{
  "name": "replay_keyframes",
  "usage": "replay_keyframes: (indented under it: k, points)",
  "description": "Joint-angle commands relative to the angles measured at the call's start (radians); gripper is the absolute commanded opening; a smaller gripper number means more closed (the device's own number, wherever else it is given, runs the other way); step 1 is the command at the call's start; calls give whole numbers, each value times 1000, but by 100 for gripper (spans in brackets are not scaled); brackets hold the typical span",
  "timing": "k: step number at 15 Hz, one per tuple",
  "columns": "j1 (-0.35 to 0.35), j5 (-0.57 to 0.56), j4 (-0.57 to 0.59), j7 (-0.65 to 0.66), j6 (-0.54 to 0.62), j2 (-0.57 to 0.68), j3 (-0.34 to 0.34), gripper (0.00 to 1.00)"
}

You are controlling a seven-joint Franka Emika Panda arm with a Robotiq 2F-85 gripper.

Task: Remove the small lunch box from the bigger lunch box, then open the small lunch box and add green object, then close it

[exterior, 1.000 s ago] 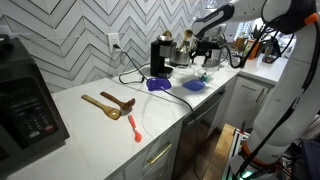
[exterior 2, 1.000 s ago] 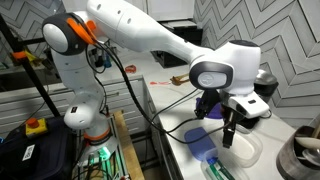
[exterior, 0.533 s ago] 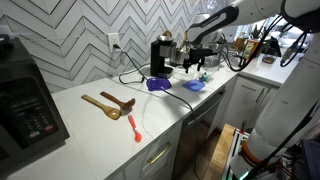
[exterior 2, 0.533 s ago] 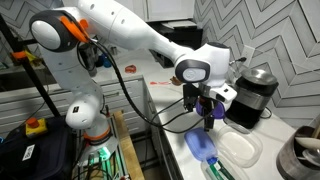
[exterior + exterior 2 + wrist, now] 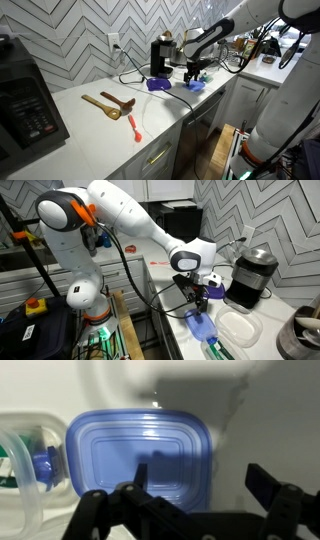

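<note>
Under tool (image 5: 198,482), lunch box (image 5: 140,458), long axis seemingly crosswise

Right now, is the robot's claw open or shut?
Open. In the wrist view the gripper shows its jaws wide apart over the blue lid, gripping nothing.

arm (image 5: 130,215): reaching forward, bent | pincer (image 5: 198,482): jaws spread wide, apparently pointing downward
</note>
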Motion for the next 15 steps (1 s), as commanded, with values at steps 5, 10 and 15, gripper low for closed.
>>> replay_keyframes:
  k: [5,10,15]
  points:
    - [15,-7,-38,-156,107,23,2,95]
    - [15,59,-32,-210,100,35,0,61]
    - [13,123,-30,-254,101,46,0,25]
